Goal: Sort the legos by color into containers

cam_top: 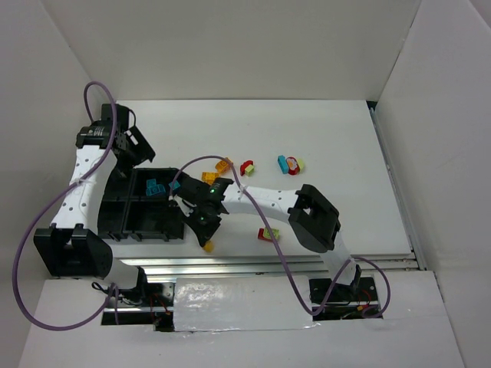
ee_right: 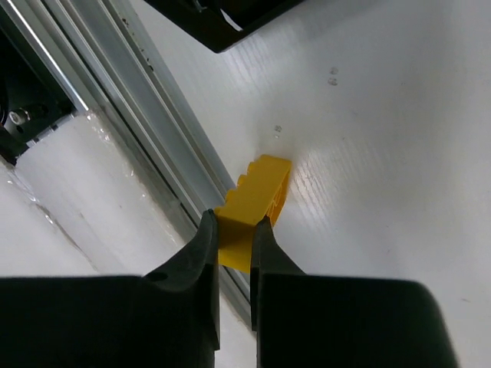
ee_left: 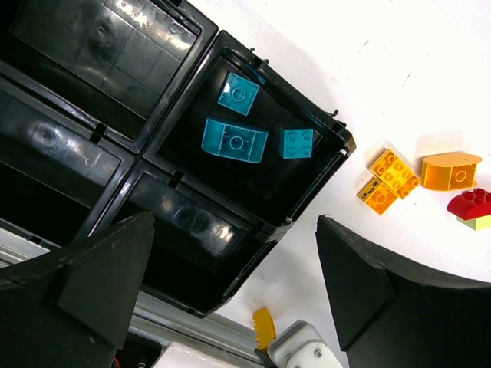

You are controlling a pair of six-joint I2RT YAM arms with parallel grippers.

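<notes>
My left fingers (cam_top: pixel 134 152) hang spread fully wide with nothing in them, above the far-left edge of the tray (cam_top: pixel 123 222); probably parked clear of the other arm. Three blue bricks (ee_left: pixel 235 140) sit alone in one compartment, so that's the blue bin. My right fingers (cam_top: pixel 205 228) are pinched tight on a yellow brick (ee_right: pixel 259 192), down low at the table (cam_top: pixel 330 130) just off the tray's near corner, ready to lift. Further right, orange bricks (cam_top: pixel 219 170), a red one (cam_top: pixel 247 167) and mixed ones (cam_top: pixel 290 164) lie loose, unsorted.

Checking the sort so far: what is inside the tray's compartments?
Three cyan bricks lie in one compartment. What shows of the other three holds nothing; the left gripper hides part of them.
</notes>
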